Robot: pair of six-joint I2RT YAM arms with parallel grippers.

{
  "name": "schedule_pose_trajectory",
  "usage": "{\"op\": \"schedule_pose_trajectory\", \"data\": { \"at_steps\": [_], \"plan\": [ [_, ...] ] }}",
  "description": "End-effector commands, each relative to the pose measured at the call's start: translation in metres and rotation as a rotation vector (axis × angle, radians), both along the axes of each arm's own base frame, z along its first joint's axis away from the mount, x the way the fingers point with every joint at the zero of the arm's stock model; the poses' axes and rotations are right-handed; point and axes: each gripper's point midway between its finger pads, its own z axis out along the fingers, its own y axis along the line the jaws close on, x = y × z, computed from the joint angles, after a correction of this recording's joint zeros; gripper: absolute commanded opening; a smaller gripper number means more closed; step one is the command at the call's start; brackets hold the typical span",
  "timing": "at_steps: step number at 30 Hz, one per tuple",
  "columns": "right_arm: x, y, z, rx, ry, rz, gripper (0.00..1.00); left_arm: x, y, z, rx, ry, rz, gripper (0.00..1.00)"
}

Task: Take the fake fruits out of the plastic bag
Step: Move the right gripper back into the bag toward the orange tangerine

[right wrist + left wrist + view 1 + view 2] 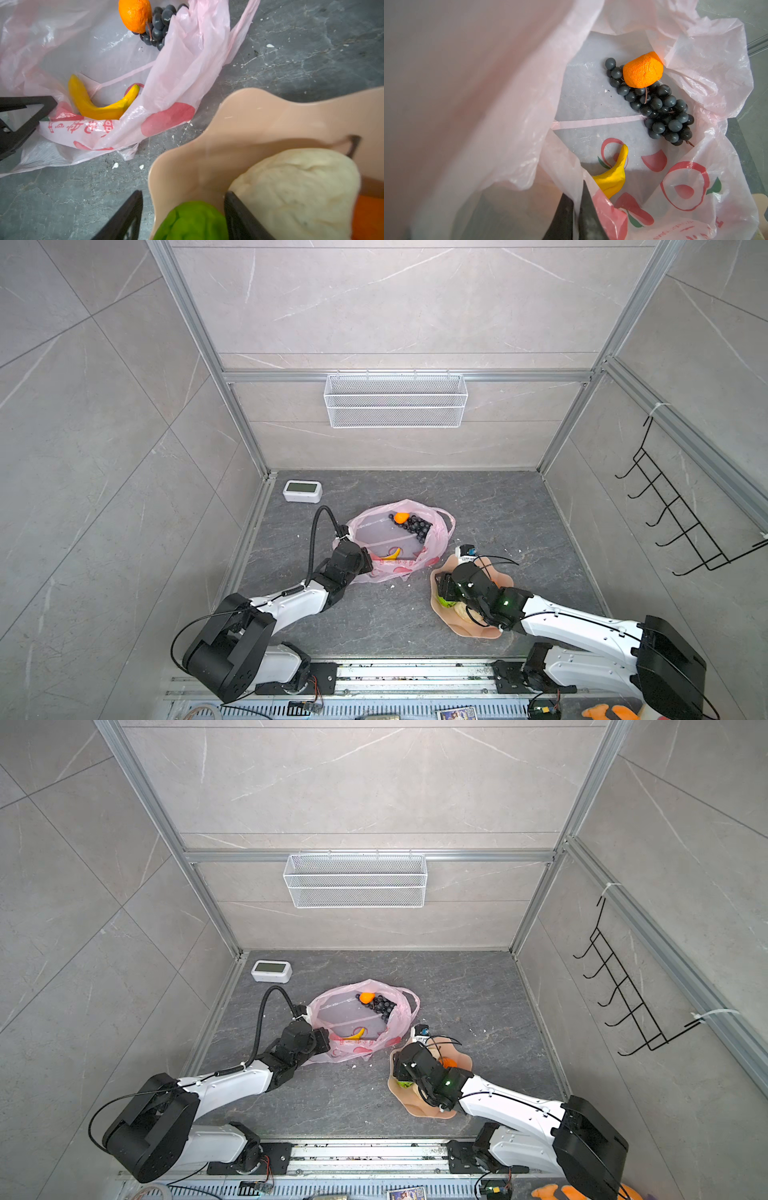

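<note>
The pale pink plastic bag (440,531) (405,1011) (695,52) (187,62) lies open mid-table. Inside it lie an orange (401,517) (642,69), a dark grape bunch (419,526) (664,112) and a yellow banana (392,554) (97,108). My left gripper (368,562) (576,188) is shut on the bag's near rim. My right gripper (442,591) (182,193) hangs open over the peach dish (469,628) (259,116), one finger outside its rim. A bumpy green ball (193,220) lies between the fingers, untouched, beside a cream lump (295,187) and an orange (367,218).
A white clock (302,491) stands at the back left of the table. A wire basket (395,400) hangs on the back wall and a black hook rack (681,510) on the right wall. An orange plush toy (611,713) lies below the front rail.
</note>
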Motion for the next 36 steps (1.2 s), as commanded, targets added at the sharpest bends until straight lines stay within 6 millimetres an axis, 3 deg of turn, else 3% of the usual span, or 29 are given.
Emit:
{"op": "schedule_pose_trajectory", "data": {
  "at_steps": [1,9,16,22,25,31,36],
  "plan": [
    [0.002,0.001,0.014,0.002,-0.013,-0.011,0.65,0.009,-0.017,0.019,-0.023,-0.047,-0.06,0.11],
    [0.012,0.02,0.052,0.013,-0.031,0.026,0.66,0.009,-0.023,0.022,-0.03,-0.052,-0.097,0.1],
    [0.047,0.06,0.07,-0.032,-0.012,0.022,0.66,0.009,-0.028,0.023,-0.033,-0.045,-0.119,0.1],
    [0.093,0.098,0.057,-0.1,0.037,-0.025,0.66,0.008,-0.032,0.024,-0.042,-0.04,-0.134,0.1],
    [0.116,0.107,0.046,-0.112,0.064,-0.064,0.66,0.008,-0.033,0.024,-0.047,-0.037,-0.137,0.1],
    [0.155,0.101,0.022,-0.102,0.096,-0.176,0.66,0.007,-0.035,0.027,-0.057,-0.036,-0.146,0.1],
    [0.182,0.103,0.015,-0.073,0.083,-0.199,0.66,0.006,-0.036,0.028,-0.064,-0.035,-0.152,0.1]
  ]
}}
